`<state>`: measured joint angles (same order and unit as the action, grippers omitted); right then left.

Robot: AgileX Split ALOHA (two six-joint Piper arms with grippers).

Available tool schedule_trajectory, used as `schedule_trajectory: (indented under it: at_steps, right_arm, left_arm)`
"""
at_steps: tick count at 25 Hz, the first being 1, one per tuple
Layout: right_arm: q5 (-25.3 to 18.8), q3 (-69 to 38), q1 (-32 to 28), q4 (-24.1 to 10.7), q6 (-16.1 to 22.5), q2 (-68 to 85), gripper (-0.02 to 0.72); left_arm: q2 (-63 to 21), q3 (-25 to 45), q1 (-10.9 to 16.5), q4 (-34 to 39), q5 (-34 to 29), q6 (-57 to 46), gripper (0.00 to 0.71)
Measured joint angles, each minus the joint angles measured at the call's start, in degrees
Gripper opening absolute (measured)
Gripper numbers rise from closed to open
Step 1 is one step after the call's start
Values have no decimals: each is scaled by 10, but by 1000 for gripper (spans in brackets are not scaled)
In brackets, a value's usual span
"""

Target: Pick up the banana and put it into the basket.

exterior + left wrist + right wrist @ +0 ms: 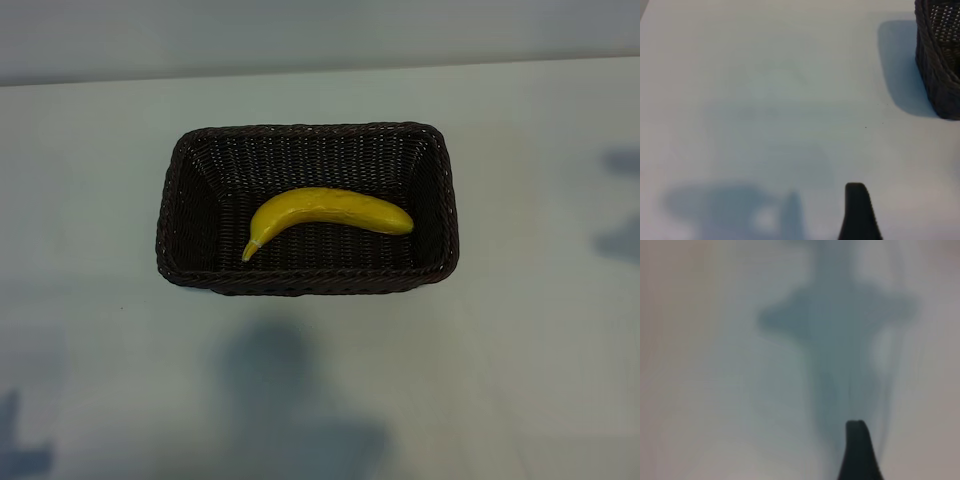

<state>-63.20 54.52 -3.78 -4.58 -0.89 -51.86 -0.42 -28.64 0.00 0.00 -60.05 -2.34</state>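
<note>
The bright-yellow banana (325,213) lies inside the dark-brown woven basket (175,215) in the middle of the table, its pale stem tip pointing to the basket's front left. Neither arm shows in the exterior view. My left gripper (801,215) hangs over bare table, well to the side of a corner of the basket (939,60). Only one of its dark fingers (858,210) shows, with nothing beside it. My right gripper (801,455) also hangs over bare table, showing one dark finger (858,450) and holding nothing. Both stand open.
The pale table top (520,380) spreads wide on every side of the basket. Soft arm shadows fall on it at the front and at the right edge. A wall runs along the back.
</note>
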Motion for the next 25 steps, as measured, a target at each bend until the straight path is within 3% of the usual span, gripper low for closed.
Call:
schedule_trajectory:
  at_steps: [10, 18, 25]
  right_arm:
    - [-11, -137, 0, 1, 9, 239, 498]
    - [-31, -209, 0, 31, 9, 358, 498]
    - [-3, -264, 0, 46, -4, 432, 498]
  left_arm:
    - [0, 0, 0, 0, 0, 0, 506]
    - [0, 0, 0, 0, 0, 0, 506]
    - [0, 0, 0, 0, 0, 0, 506]
